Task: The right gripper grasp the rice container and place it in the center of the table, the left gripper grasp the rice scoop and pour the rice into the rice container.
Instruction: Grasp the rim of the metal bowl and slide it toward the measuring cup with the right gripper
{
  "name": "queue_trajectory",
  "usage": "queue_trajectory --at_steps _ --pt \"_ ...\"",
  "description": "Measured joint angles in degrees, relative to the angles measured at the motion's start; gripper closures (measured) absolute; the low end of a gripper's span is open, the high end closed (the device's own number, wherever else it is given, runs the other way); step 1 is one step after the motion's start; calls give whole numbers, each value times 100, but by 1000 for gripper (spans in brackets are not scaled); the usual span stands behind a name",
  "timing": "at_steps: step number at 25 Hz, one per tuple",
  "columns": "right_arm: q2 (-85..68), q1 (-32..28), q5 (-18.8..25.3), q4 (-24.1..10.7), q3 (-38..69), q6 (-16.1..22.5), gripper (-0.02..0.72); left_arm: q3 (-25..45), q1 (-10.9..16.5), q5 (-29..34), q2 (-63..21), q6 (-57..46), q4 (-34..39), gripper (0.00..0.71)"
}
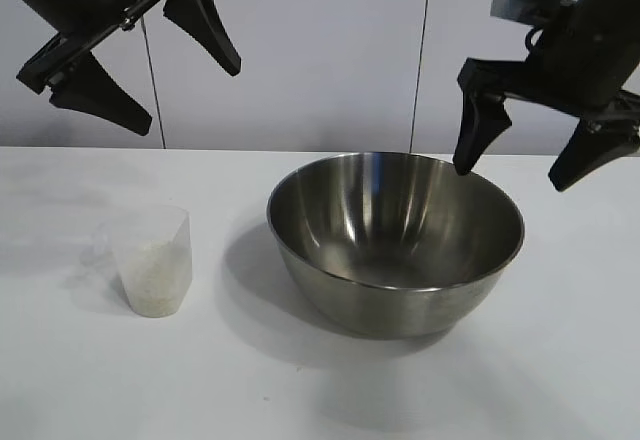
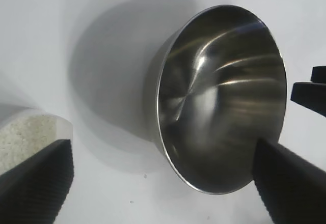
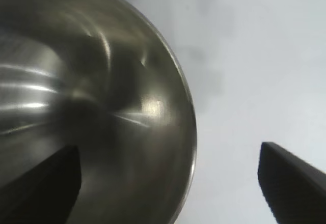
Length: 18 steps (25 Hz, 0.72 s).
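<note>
Right tool point(image 1: 528, 160) spread wide, straddling the far-right rim of the rice container point(image 1: 395, 245), which sits mid-table point(image 1: 560, 380), empty. For a sound grip: one finger inside, one outside, then close squarely on the thin rim. Left tool point(image 1: 145, 50) open, high above the rice scoop point(image 1: 152, 260).

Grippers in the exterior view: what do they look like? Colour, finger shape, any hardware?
Both are matte black. The left gripper has two broad fingers tapering to blunt points, hung from a black bar with small bolts. The right gripper has the same tapered fingers, a thick black arm behind it and a grey metal bracket on top. In the left wrist view the fingers show as blurred dark shapes.
</note>
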Motion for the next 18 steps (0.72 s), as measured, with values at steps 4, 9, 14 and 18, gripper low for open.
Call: queue_trajectory --at_steps 4,9,14,18 --pt "173 0 -222 126 0 -50 84 0 0 0 0 0 0 28" --pt "360 0 -229 160 0 -61 146 0 0 -12 0 0 0 28" --pt "408 0 -235 192 0 -49 376 0 0 -24 0 0 0 28" --pt "414 0 -240 211 0 -44 519 0 0 -24 0 0 0 28"
